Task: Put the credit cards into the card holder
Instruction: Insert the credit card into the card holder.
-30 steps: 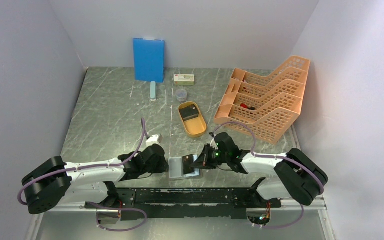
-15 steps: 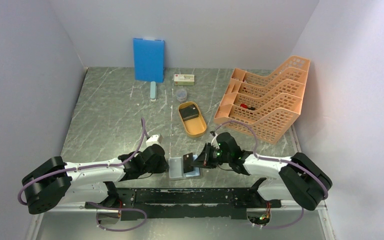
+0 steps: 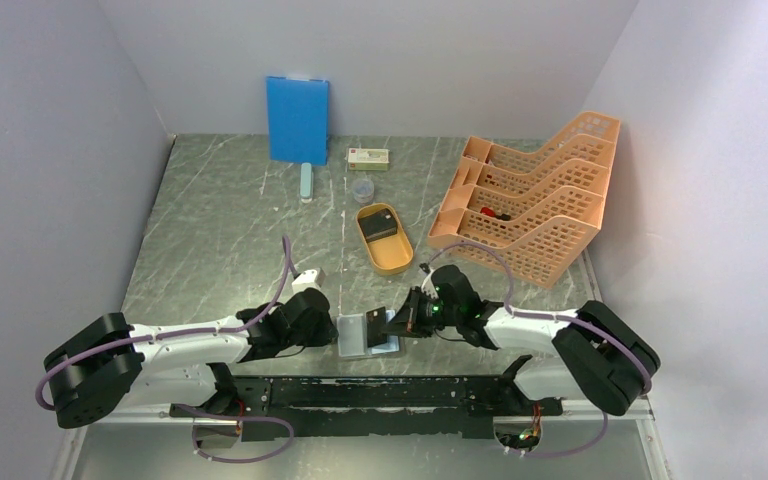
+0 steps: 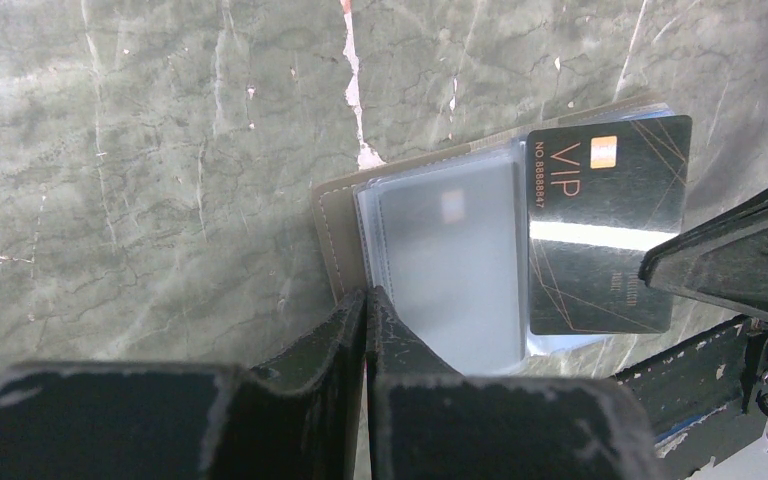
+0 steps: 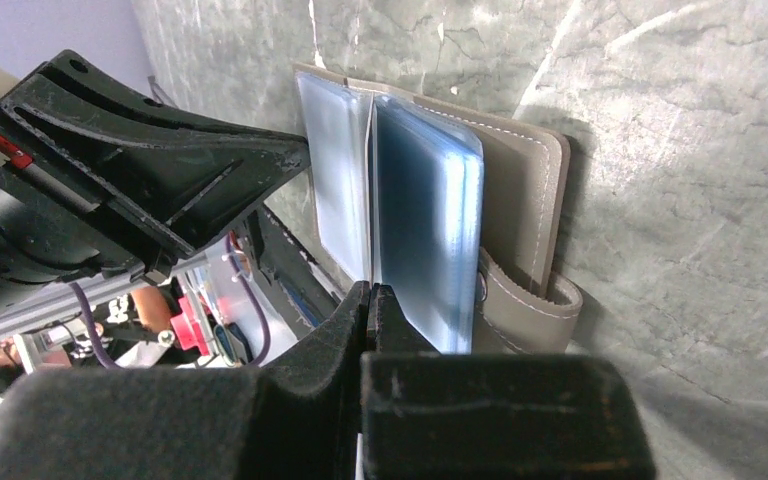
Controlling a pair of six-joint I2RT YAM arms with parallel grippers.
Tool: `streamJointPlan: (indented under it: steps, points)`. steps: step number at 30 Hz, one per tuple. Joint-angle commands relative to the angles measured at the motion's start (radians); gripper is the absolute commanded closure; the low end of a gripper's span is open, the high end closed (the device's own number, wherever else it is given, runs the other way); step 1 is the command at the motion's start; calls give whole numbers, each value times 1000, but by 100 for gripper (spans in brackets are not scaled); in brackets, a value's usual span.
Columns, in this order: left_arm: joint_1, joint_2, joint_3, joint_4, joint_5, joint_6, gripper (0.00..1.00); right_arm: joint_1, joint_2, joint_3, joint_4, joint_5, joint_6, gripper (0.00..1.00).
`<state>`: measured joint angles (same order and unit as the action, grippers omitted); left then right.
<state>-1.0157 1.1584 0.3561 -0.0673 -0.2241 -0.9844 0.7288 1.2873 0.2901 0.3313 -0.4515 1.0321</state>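
The card holder lies open near the table's front edge, a taupe wallet with pale shiny sleeves. My left gripper is shut on its left edge, low at the wallet's left side. A black VIP credit card hangs over the wallet's right half, and my right gripper is shut on it. In the right wrist view that card shows edge-on as a thin line between the sleeves. Another dark card rests in the orange tray.
The orange oval tray stands just behind the wallet. A peach file rack fills the right side. At the back are a blue board, a white-and-green box and a small clear cup. A black rail runs along the front edge.
My right gripper has risen slightly with the black card over the wallet. The left gripper and the wallet have not moved.
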Motion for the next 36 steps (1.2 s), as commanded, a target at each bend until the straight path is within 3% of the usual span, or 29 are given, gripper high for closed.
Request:
streamJointPlan:
  steps: [1, 36]
  points:
    - [6, 40, -38, -66, -23, 7, 90, -5, 17, -3, 31, -21, -5, 100]
    - [6, 58, -38, -54, -20, 6, 90, 5, 79, 2, 77, -67, -22, 100]
